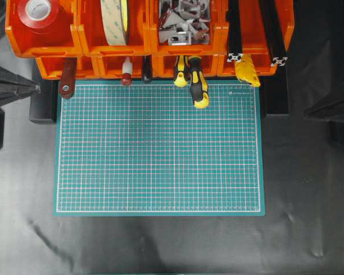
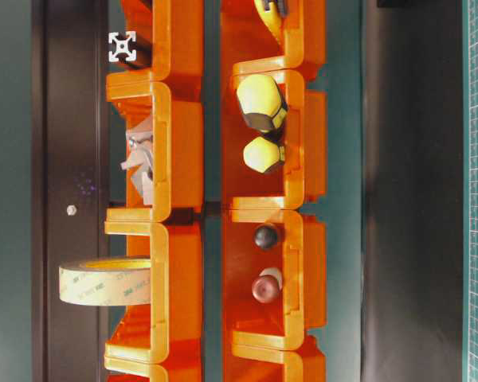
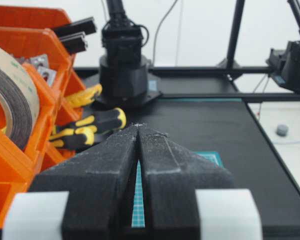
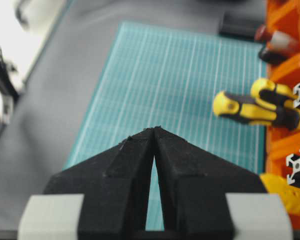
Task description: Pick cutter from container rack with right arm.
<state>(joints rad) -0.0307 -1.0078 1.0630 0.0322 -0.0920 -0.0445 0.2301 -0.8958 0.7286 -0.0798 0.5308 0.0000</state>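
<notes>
Both hands are closed and empty; half the cutter point(image 1: 247, 70) hides inside the container rack point(image 1: 92, 43).

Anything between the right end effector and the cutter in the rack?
Nothing visible. The right end effector, shut, hangs to the right of the green mat; the cutter sticks out of the rack's lower right bin, the screwdrivers off to its side.

A workshop bench: orange tool bins point(image 1: 57, 34), screwdrivers point(image 1: 198, 86), green cutting mat point(image 1: 158, 149).
</notes>
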